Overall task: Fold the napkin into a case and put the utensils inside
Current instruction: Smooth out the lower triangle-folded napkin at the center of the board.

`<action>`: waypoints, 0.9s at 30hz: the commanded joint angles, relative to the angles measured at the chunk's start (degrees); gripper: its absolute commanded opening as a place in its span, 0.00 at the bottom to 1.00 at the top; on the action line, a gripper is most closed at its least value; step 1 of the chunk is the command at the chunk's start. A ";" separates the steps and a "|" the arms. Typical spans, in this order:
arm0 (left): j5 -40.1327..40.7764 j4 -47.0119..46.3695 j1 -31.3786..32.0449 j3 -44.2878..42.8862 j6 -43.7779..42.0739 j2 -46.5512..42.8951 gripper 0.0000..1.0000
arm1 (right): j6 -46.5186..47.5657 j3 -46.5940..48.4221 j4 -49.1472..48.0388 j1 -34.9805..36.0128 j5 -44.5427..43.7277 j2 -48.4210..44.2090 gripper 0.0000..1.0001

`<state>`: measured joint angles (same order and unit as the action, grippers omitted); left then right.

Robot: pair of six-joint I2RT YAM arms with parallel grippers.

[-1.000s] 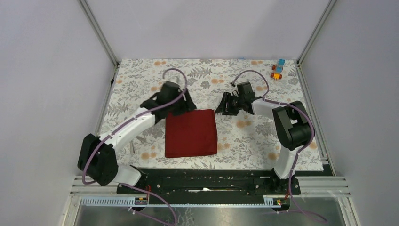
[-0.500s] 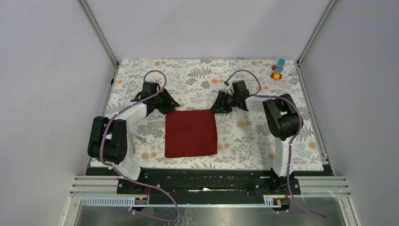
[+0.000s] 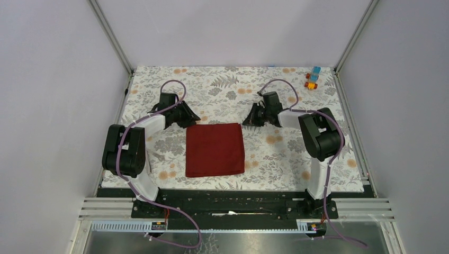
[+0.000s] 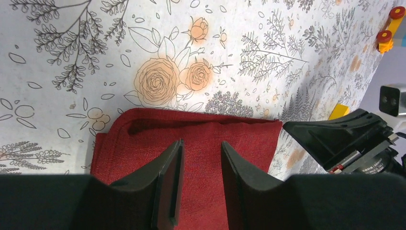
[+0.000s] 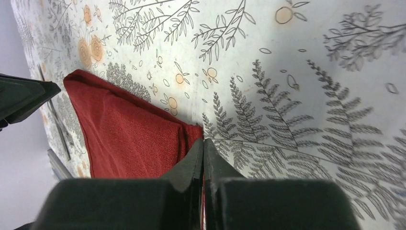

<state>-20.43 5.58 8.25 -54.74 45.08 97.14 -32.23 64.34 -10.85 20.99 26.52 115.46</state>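
Observation:
The dark red napkin (image 3: 214,150) lies flat on the flowered cloth as a near-square, not a narrow case. Its far edge shows folded layers (image 4: 191,122). My left gripper (image 3: 190,118) is at the far left corner. In the left wrist view it (image 4: 201,146) stands open, with flat red cloth showing in the gap. My right gripper (image 3: 248,121) is at the far right corner. In the right wrist view it (image 5: 203,141) is shut, with the napkin's corner just beside the fingertips. The utensils are at the left side of the table, partly hidden by my left arm.
Small orange and blue toy blocks (image 3: 312,79) sit at the far right corner of the table, and they also show in the left wrist view as toy blocks (image 4: 390,26). Metal frame posts and grey walls close in both sides. The arm bases stand along the near edge.
The left arm pulled its gripper left to the napkin's far left corner and its jaws narrowed. The right gripper closed at the far right corner. The napkin has not shifted.

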 commanded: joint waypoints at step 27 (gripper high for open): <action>0.22 -1.98 -1.98 -0.10 -2.27 0.77 0.40 | -0.50 5.08 -2.32 1.99 3.54 3.97 0.35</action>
<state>-20.78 4.62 6.87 -54.72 44.21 97.34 -33.30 66.74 -14.00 22.46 31.05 118.45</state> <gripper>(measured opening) 0.405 0.368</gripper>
